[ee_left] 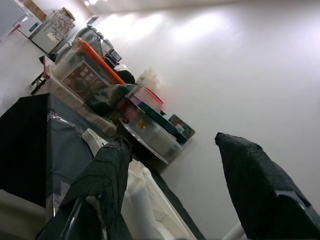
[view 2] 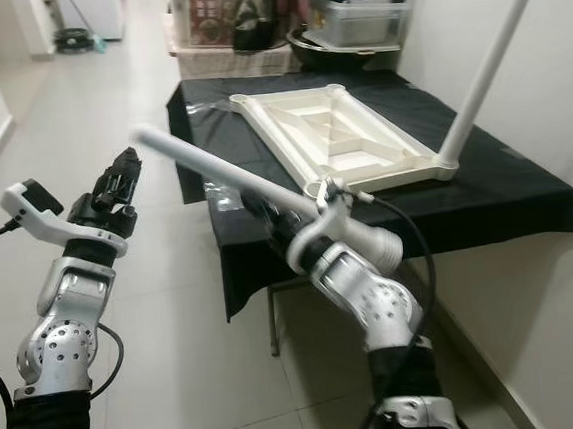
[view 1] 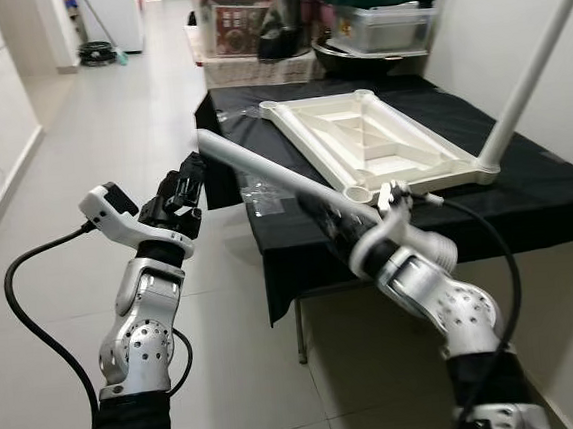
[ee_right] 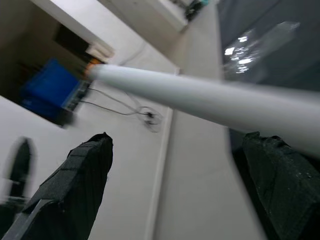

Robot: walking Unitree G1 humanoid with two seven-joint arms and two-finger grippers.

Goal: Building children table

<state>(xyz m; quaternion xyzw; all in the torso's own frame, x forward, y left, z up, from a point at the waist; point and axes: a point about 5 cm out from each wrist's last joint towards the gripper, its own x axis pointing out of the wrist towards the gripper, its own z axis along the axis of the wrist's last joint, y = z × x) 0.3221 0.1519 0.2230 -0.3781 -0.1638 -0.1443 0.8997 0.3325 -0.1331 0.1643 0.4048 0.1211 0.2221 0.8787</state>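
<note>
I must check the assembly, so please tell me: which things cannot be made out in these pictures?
- Right gripper: in the eye views the loose white leg covers its fingers, so the grip is unclear.
- Boxes behind: contents too small.
- Left gripper: holds nothing; open in its wrist view.

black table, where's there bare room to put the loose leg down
Free: the black-clothed table strip right of the upturned white tabletop frame, past its mounted white leg, and the front left edge beside the clear plastic wrap. Crowded: the far end, with stacked storage bins. The right gripper doesn't hold the loose white leg.
</note>
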